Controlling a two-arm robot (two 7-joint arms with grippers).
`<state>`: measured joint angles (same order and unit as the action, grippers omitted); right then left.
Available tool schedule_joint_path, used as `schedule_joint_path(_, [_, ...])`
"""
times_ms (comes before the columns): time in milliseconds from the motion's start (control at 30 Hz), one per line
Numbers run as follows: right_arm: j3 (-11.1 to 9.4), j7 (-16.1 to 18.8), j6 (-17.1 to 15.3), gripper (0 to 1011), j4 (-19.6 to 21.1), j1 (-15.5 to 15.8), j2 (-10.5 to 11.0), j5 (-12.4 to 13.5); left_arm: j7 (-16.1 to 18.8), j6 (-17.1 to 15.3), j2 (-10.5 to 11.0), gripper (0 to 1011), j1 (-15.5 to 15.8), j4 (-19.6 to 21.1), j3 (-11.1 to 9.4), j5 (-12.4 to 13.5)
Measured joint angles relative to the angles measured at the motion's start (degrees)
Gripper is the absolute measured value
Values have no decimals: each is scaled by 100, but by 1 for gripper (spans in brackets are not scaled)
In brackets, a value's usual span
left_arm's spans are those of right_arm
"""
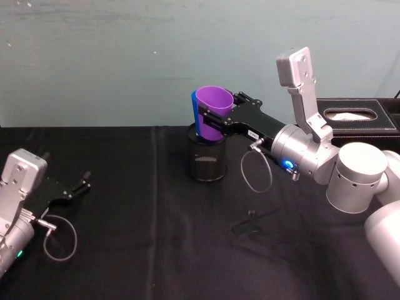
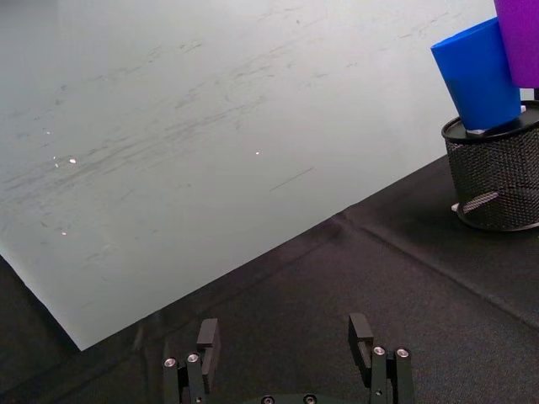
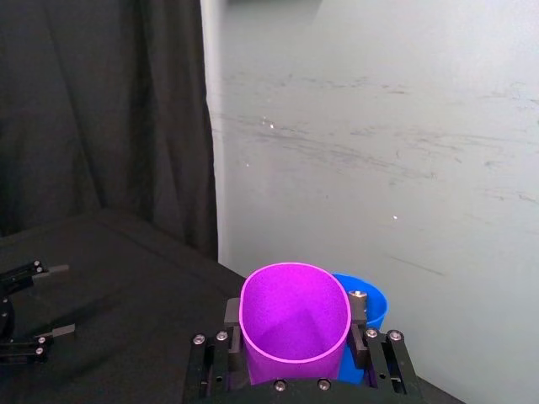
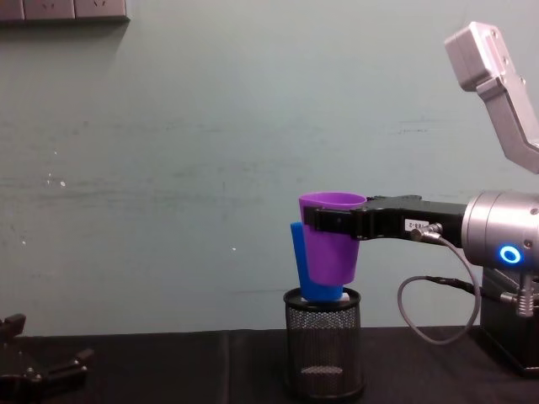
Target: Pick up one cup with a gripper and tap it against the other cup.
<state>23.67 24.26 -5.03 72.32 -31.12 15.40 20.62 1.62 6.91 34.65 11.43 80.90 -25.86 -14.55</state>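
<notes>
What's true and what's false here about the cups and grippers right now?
1. The right gripper is shut on the purple cup. True.
2. The blue cup lies on its side. False: it stands on the black mesh holder.
3. The left gripper holds the blue cup. False: its fingers are open and empty, low at the table's left side.
4. The purple cup is held off the table, close beside the blue cup. True.

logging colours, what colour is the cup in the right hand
Purple cup in the right hand; right wrist view shows it best.
</notes>
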Motion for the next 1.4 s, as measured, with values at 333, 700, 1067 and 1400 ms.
schedule_joint_path(333, [0,-3,0,718,0,0,0,-3,0,0,0,1000,0,0,0,0])
schedule_joint_path(700, [0,-7,1,718,0,0,0,-2,0,0,0,1000,0,0,0,0])
schedule_joint_path(1067, [0,-6,1,718,0,-1,0,-2,0,0,0,1000,0,0,0,0])
schedule_joint_path(1400, [0,-6,0,718,0,-1,0,-2,0,0,0,1000,0,0,0,0])
